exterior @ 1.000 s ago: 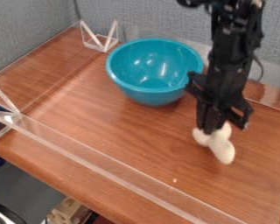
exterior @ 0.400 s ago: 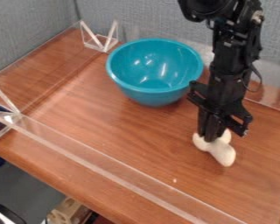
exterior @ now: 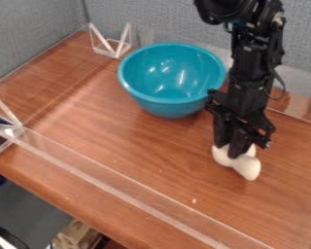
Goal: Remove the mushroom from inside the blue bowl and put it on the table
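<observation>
Bowl (exterior: 171, 78), blue and glossy, sits upright toward the back of the wood-grain table (exterior: 120, 156), with nothing visible in the part of its inside that shows. Just right of it, the black arm (exterior: 253, 58) comes down from the top edge of the view, its upper part nearly upright and its lower part angled down and slightly toward the left. The arm's wrist passes close beside the bowl's right side; whether the two touch cannot be told. At its lower end the gripper (exterior: 231, 139) points down toward the tabletop, its tips at the upper end of the mushroom (exterior: 237, 162). The mushroom lies outside the bowl, on the right part of the table, slanting from the gripper toward the lower right. The jaws look spread around that upper end; whether they press on it cannot be told.
</observation>
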`<action>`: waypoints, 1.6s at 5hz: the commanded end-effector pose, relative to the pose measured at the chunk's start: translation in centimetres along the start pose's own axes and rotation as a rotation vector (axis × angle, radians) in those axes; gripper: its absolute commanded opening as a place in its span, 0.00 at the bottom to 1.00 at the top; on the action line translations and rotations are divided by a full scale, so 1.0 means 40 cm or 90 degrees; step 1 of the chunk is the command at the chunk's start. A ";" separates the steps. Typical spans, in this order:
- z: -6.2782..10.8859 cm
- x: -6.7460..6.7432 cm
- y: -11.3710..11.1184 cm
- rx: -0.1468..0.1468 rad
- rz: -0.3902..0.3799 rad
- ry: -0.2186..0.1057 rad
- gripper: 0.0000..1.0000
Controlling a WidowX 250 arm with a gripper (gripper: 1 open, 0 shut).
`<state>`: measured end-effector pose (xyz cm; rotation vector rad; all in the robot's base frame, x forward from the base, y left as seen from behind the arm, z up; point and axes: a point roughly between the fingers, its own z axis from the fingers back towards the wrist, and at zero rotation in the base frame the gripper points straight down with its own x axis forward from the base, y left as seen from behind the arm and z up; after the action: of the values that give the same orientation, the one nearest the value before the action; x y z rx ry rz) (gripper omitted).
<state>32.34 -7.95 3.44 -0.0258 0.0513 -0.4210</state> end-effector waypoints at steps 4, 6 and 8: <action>-0.004 -0.017 0.036 0.014 0.022 0.009 1.00; 0.013 -0.026 0.041 0.020 0.032 0.012 1.00; 0.040 -0.035 0.046 0.027 0.042 0.008 1.00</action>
<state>31.40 -6.52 3.50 0.0128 0.1047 -0.3848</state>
